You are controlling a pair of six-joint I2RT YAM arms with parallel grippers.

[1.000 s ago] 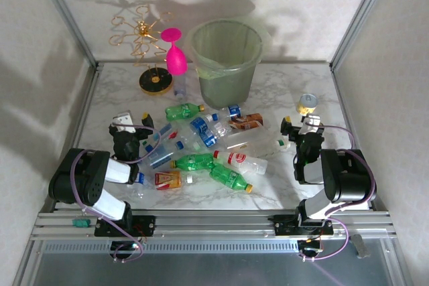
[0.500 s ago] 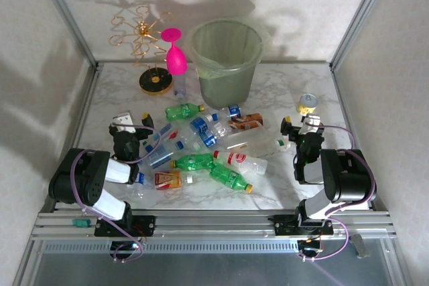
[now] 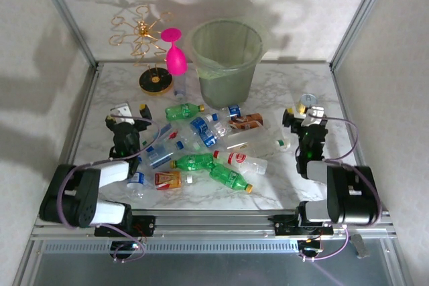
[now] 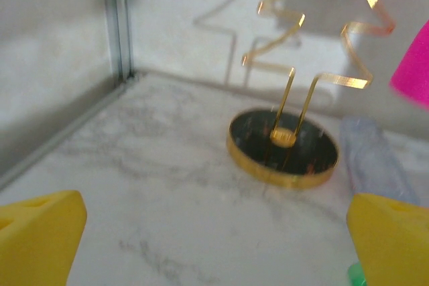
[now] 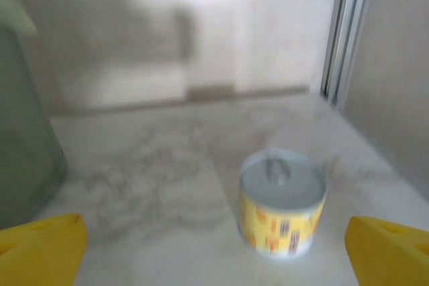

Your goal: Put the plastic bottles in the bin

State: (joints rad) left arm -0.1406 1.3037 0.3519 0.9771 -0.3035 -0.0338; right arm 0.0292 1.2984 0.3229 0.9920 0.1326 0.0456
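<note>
On the marble bench [image 3: 275,185], between my two arms, the plastic bottles [image 3: 201,130] lie in a loose heap outside the bin [image 3: 224,86], which stands upright behind them. My left tool [image 3: 126,116] is wide open and empty, facing a gold stand [image 4: 283,147]. My right tool [image 3: 303,112] is open too, holding nothing, a small can [image 5: 281,202] just before it.

White marble-veined counter [image 3: 281,189] enclosed by pale textured walls [image 3: 308,5] at the back, left and right of the frame, joined by slanting aluminium corner posts [image 3: 65,15]. An aluminium rail [image 3: 214,219] spans the lower edge. Soft grey shadows fall across the upper back wall and the left wall.
</note>
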